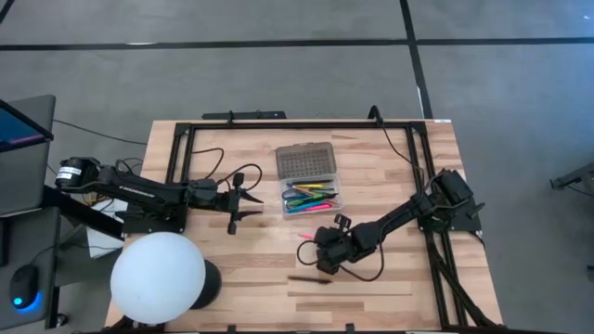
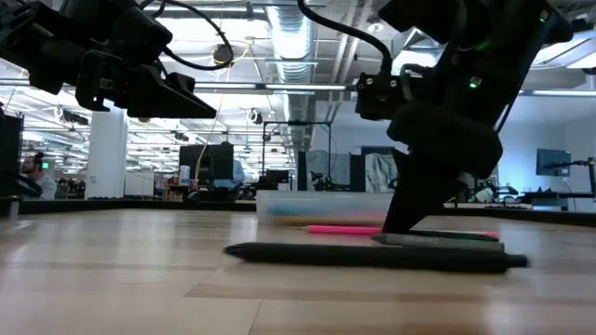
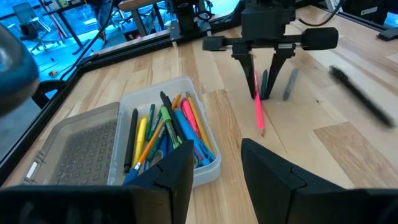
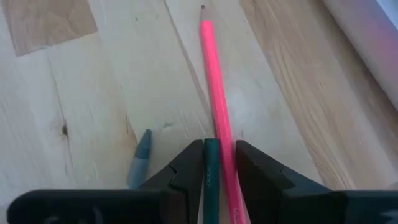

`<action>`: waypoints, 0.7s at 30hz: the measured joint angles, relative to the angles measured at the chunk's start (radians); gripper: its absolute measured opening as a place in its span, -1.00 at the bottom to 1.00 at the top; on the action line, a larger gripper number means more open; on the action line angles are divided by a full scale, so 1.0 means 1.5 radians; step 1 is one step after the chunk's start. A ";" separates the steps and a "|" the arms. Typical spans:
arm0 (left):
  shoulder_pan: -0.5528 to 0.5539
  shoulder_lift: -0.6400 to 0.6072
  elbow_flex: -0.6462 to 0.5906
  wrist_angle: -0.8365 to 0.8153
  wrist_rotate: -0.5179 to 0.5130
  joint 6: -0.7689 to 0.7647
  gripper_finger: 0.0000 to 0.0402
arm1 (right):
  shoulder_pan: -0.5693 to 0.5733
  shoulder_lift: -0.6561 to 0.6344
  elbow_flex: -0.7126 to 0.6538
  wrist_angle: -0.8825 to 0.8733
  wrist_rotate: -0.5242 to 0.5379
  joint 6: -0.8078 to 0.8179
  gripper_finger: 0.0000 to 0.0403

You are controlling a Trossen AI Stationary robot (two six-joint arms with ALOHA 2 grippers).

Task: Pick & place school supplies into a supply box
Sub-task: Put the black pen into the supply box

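The right gripper point(image 4: 219, 163) is down at the bench point(image 1: 390, 288), its fingers drawn in to a narrow gap around a dark green pen point(image 4: 211, 167) and a pink pencil point(image 4: 216, 99) lying side by side; whether it truly clamps one or both we cannot tell. A grey-blue marker point(image 4: 140, 158) lies just beside the gripper, and a long black pen point(image 1: 304, 277) lies a little further out, on the side away from the supply box point(image 1: 327, 201). We judge the task well advanced: the box, just beyond the pencil's tip, already holds a packed bundle of yellow, orange, green, blue, pink and black sticks point(image 3: 166, 127), and only these four pieces show loose on the bench. Scissors we cannot pick out. The left gripper point(image 3: 216, 177) hovers beside the box with fingers parted and nothing between them. Materials: the box tray is clear thin-walled plastic with rounded corners; its hinged lid point(image 3: 81, 146) lies open flat, grey-tinted with a raised grid texture. The supplies are slim smooth cylinders, likely to roll. The bench is pale jointed wood planks with a smooth finish. A large white sphere point(image 1: 159, 277) stands near the left arm.
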 joint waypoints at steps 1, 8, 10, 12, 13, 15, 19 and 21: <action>0.000 0.000 0.000 0.000 0.000 0.000 -0.36 | 0.000 0.000 0.000 0.000 0.000 -0.001 -0.55; 0.000 0.000 0.000 -0.001 0.000 0.000 -0.36 | -0.001 -0.009 -0.002 -0.011 -0.003 -0.009 -0.55; 0.000 0.000 0.000 -0.001 0.000 0.000 -0.36 | -0.001 -0.009 -0.001 -0.015 -0.003 -0.009 -0.55; 0.000 0.000 0.000 -0.001 0.004 0.000 -0.36 | -0.001 -0.009 -0.001 -0.016 -0.003 -0.015 -0.55; 0.000 0.000 0.000 -0.001 0.016 0.000 -0.36 | 0.000 -0.009 -0.001 -0.016 -0.003 -0.021 -0.55; 0.000 0.000 0.000 -0.001 0.060 -0.001 -0.36 | 0.005 -0.012 -0.002 -0.015 -0.001 -0.038 -0.55; -0.009 0.000 0.000 0.019 0.164 -0.003 -0.36 | 0.017 -0.015 -0.004 -0.025 0.013 -0.055 -0.55; -0.030 0.007 0.000 0.051 0.171 -0.006 -0.36 | 0.021 -0.018 -0.004 -0.035 0.013 -0.055 -0.55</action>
